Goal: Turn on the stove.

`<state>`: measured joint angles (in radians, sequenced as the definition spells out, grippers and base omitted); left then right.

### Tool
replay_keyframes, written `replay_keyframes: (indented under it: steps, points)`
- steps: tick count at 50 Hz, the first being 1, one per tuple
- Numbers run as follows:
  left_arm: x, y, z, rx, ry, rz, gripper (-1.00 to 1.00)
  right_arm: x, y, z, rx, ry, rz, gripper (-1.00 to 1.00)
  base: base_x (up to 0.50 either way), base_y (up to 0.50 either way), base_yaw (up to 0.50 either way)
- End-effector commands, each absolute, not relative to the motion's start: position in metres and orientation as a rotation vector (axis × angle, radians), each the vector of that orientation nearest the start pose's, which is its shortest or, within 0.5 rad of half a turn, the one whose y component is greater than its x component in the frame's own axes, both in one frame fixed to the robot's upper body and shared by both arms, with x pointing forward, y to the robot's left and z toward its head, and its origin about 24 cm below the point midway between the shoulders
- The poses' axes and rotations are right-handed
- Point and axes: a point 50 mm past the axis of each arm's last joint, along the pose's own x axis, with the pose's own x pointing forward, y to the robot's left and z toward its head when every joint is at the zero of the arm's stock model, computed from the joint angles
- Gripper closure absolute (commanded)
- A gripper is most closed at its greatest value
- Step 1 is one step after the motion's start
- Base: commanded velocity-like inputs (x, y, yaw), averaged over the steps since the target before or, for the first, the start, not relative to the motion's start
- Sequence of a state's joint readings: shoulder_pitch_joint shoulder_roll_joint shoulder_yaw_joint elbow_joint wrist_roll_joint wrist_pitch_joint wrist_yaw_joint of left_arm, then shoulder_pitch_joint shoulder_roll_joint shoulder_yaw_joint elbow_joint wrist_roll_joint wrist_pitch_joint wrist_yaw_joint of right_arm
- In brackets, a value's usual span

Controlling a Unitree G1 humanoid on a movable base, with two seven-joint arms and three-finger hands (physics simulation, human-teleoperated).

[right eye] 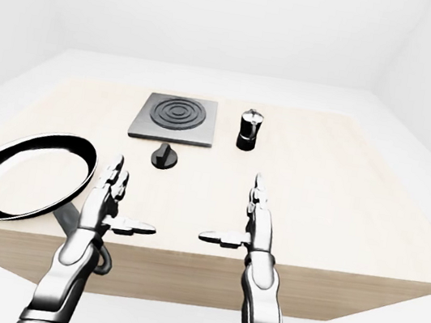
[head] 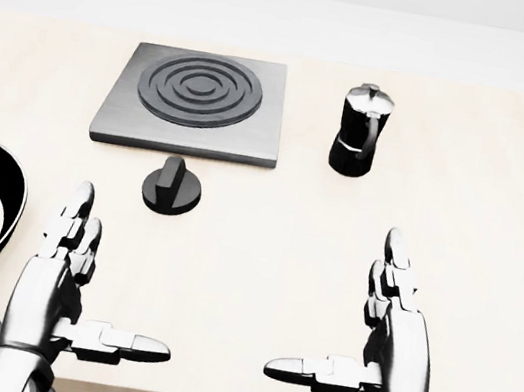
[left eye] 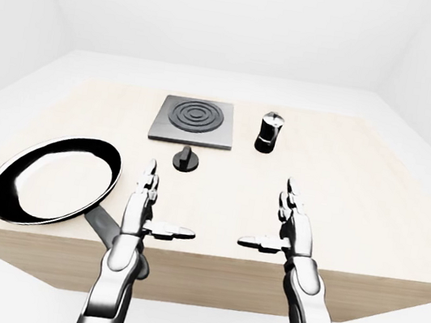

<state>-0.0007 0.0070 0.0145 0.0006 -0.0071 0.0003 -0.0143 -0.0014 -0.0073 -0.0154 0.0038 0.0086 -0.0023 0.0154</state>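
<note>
A grey square stove plate (head: 197, 101) with dark concentric rings lies on the wooden table (head: 497, 248), in the upper middle of the head view. Its round black knob (head: 172, 187) sits just below the plate, apart from both hands. My left hand (head: 83, 286) hovers near the table's bottom edge, below and left of the knob, fingers straight and thumb stretched inward. My right hand (head: 360, 330) mirrors it at the lower right, also open and holding nothing.
A black and silver moka pot (head: 361, 130) stands upright to the right of the stove plate. A large black frying pan (left eye: 53, 178) lies at the table's left, its handle (left eye: 104, 230) running under my left forearm. White walls surround the table.
</note>
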Motion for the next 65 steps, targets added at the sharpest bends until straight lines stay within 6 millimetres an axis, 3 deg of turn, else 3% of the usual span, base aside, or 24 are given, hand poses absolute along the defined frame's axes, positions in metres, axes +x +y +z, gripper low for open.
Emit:
replay_keyframes:
  steps: [1, 30, 65]
  points:
    - [0.2539, 0.1593, 0.0413, 0.000, 0.001, 0.001, -1.00, 0.2541, -0.1601, 0.0408, 0.004, 0.000, 0.001, -1.00, 0.00, 0.00, 0.00]
    - [0.2540, 0.1588, 0.0411, 0.007, 0.000, 0.000, -1.00, 0.2541, -0.1602, 0.0398, -0.002, 0.002, 0.002, -1.00, 0.00, 0.00, 0.00]
    - [0.2539, 0.1587, 0.0409, 0.009, -0.001, 0.000, -1.00, 0.2536, -0.1598, 0.0406, -0.002, 0.002, 0.003, -1.00, 0.26, 0.00, 0.00]
